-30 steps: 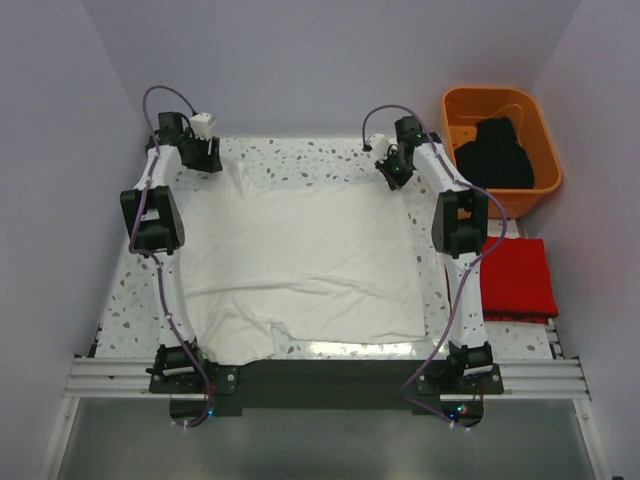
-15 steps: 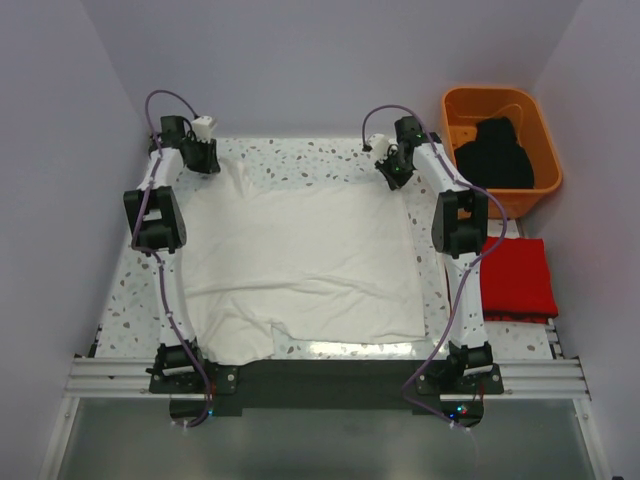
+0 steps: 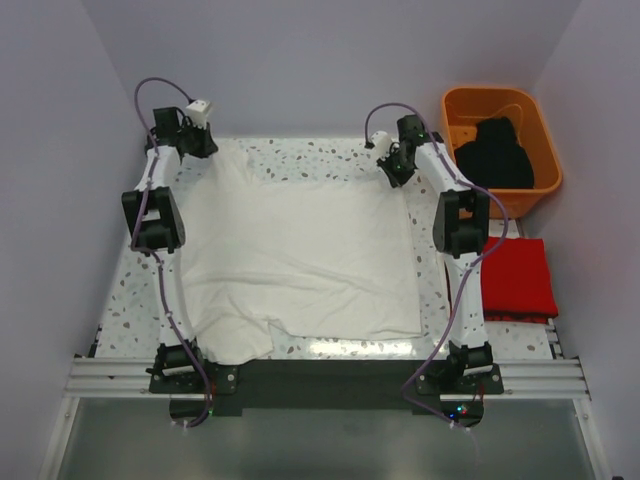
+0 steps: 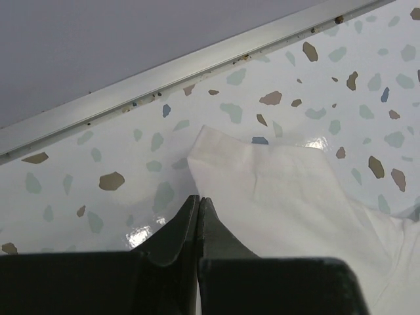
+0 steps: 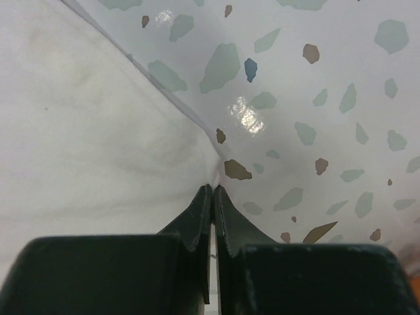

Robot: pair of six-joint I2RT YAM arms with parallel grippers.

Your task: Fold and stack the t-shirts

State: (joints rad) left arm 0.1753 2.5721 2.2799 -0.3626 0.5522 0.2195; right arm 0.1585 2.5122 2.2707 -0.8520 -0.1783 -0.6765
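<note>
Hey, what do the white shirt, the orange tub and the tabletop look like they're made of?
White shirt: soft matte fabric, likely cotton knit; it lies limp with creases. Orange tub: smooth moulded plastic, judging by its rounded rim and even colour. Tabletop: glossy speckled surface, perhaps laminate or terrazzo-look sheet; it shows light glare.

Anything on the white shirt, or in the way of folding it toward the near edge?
Nothing visible. The white t-shirt lies bare; the red t-shirt and the orange tub with the black t-shirt sit right of it.

shirt (image 3: 300,250) on table (image 3: 310,155), tub (image 3: 490,93) behind right
</note>
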